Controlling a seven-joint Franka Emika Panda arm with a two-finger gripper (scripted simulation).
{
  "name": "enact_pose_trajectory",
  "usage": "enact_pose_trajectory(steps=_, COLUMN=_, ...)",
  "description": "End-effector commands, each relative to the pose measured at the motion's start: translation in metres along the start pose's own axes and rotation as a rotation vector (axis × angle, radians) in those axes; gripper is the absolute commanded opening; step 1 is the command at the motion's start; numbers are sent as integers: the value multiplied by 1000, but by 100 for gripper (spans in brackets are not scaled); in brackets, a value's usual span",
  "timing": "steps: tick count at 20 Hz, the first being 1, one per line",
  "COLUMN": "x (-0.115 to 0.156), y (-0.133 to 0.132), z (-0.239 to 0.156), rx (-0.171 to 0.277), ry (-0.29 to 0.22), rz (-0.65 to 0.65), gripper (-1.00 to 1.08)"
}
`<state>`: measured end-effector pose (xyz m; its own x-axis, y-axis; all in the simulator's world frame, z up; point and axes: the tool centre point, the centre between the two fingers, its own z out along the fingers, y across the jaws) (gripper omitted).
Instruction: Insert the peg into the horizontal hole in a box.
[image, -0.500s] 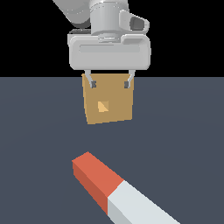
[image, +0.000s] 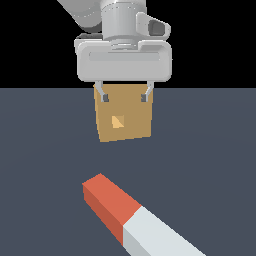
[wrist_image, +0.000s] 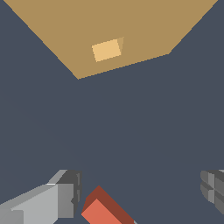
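The box (image: 124, 119) is a flat tan-orange with no pattern, and the hole (image: 118, 121) in its face is a lighter, yellower orange. The peg (image: 135, 217) is two-toned: its half nearer the jaws is red-orange, brighter on top and darker on its side, and the other half is a pale grey-white. The gripper (image: 124, 96) has a light grey body and darker grey fingertips (wrist_image: 72, 192). The bench (image: 45, 150) beneath the jaws is a uniform dark slate blue, and the background behind it is black.

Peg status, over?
Tool open, empty, above the floor. Peg lying free, ungrasped, red end towards box. Hole unblocked.
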<state>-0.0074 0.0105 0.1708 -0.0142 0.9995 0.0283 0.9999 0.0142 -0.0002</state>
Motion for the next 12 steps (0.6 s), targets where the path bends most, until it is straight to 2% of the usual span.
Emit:
enact_pose_trajectory(steps=1, x=-6, y=-1, z=2, rx=0, ry=-1, rz=-18, gripper=100)
enact_pose_trajectory(steps=12, x=-52, y=-8, z=22, rx=3, ry=-6, rz=-174, gripper=100)
